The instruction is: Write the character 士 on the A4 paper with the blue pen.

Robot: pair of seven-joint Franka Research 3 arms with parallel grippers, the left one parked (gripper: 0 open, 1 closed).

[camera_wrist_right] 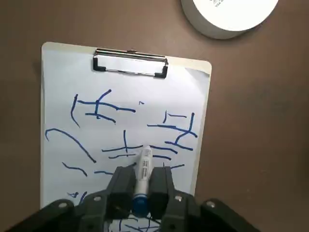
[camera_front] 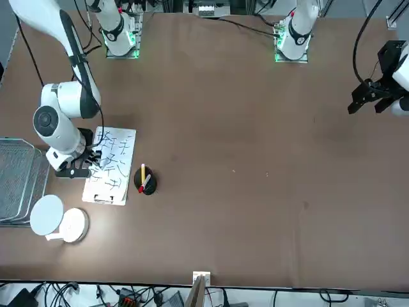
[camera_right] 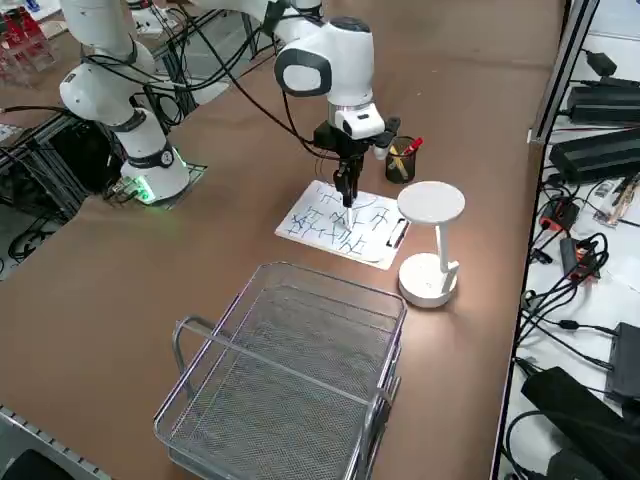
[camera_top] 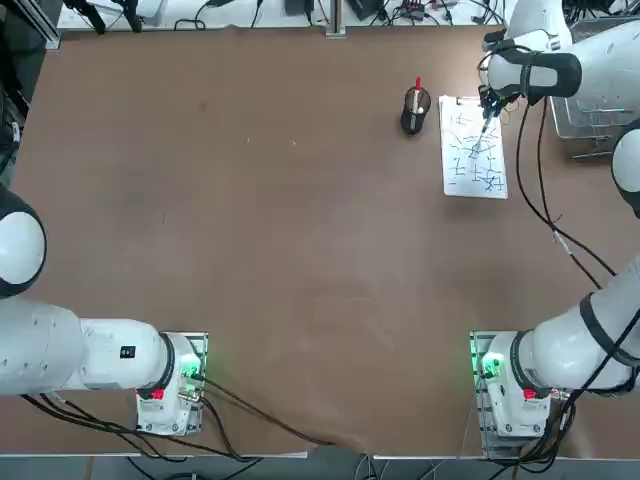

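Note:
The white A4 paper (camera_top: 474, 150) (camera_front: 110, 165) (camera_right: 340, 225) (camera_wrist_right: 125, 116) lies at the table's far right, held by a metal clip (camera_wrist_right: 130, 63) on one short edge. Several blue strokes cover it. My right gripper (camera_top: 487, 112) (camera_front: 94, 164) (camera_right: 346, 183) (camera_wrist_right: 142, 186) hangs over the sheet, shut on the blue pen (camera_wrist_right: 144, 166). The pen is white-barrelled with a blue end and points down between the fingers. Its tip rests among the strokes near the sheet's middle. Whether it touches the paper I cannot tell.
A black pen cup (camera_top: 415, 110) (camera_front: 146, 183) (camera_right: 402, 160) with a red-topped pen stands just left of the paper. A white round lamp (camera_front: 62, 220) (camera_right: 430, 240) (camera_wrist_right: 227, 14) stands by the clip end. A wire basket (camera_front: 19, 179) (camera_right: 290, 380) sits to the right.

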